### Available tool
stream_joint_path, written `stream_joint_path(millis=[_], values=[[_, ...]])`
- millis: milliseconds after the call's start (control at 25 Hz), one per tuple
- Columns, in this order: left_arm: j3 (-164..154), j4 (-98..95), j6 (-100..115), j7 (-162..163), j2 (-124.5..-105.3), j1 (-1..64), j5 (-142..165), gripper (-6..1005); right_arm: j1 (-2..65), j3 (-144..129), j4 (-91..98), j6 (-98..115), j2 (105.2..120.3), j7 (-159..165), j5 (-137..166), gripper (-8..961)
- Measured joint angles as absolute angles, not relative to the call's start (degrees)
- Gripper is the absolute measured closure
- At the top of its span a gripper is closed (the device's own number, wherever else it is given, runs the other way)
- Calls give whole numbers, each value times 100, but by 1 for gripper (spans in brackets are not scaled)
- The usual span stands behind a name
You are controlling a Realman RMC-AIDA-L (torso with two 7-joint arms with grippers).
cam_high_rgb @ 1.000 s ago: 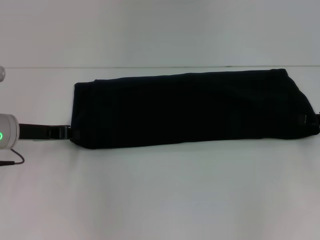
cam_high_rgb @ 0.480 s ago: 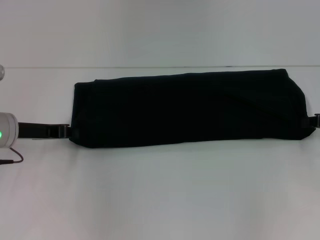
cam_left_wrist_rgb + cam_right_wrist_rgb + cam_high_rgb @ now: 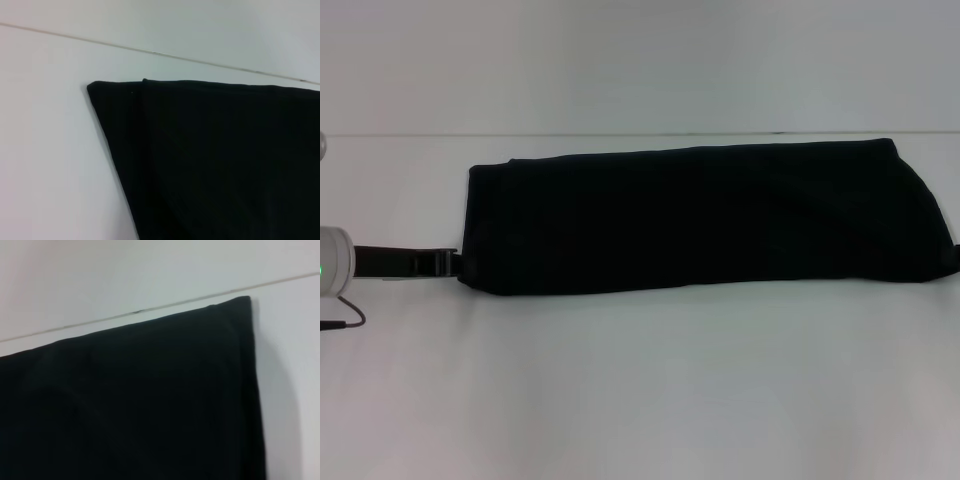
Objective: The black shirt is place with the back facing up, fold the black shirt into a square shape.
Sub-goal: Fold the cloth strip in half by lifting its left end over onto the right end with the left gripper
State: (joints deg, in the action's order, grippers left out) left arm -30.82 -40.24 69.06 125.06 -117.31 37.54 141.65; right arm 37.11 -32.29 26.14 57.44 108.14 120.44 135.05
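The black shirt [image 3: 700, 220] lies on the white table [image 3: 640, 390] as a long folded band running left to right, plain side up with no lettering showing. My left gripper [image 3: 448, 263] reaches in low from the left and touches the band's near left corner. The left wrist view shows the shirt's far left corner [image 3: 225, 165] with a folded layer edge. In the right wrist view the far right corner [image 3: 135, 410] lies flat. My right gripper is out of view, past the shirt's right end.
The left arm's white wrist [image 3: 332, 262] with a green light and a thin cable [image 3: 345, 320] sit at the left edge. The table's far edge [image 3: 640, 133] meets a pale wall just behind the shirt. Bare tabletop spreads in front of the shirt.
The right gripper, seen at the shirt's right end earlier, has slid out of the picture to the right. The shirt's near right corner has settled outward. The left gripper has stayed put.
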Motion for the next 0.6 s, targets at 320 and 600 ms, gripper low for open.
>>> stream_joint_path(millis=[320, 600], values=[[-3040, -4208, 6971, 12508, -11753, 3599, 14171, 991, 3471, -3038, 2936, 6011, 10812, 12031, 13485, 943], [-3034, -4250, 6972, 12506, -11763, 3551, 14183, 991, 3345, -2946, 3038, 6140, 10837, 12017, 13485, 942]])
